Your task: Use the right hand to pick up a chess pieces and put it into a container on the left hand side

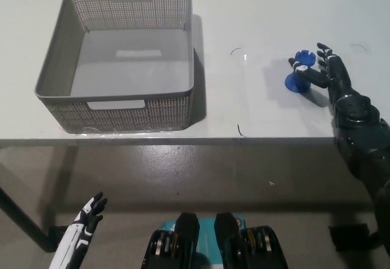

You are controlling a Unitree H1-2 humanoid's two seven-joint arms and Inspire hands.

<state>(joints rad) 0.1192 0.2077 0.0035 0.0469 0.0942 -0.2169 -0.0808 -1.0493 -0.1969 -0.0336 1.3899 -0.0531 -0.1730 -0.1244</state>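
A blue chess piece stands on the white table at the right. My black right hand is right beside it on its right side, fingers spread and reaching around the piece, one fingertip in front of its stem; the hand is open and has not closed on it. A grey mesh basket with cut-out handles sits at the table's left and holds nothing. My white left hand rests low at the lower left, below the table edge, fingers apart.
The table's front edge runs across the picture's middle, with dark floor below it. Small dark marks lie on the table between basket and piece.
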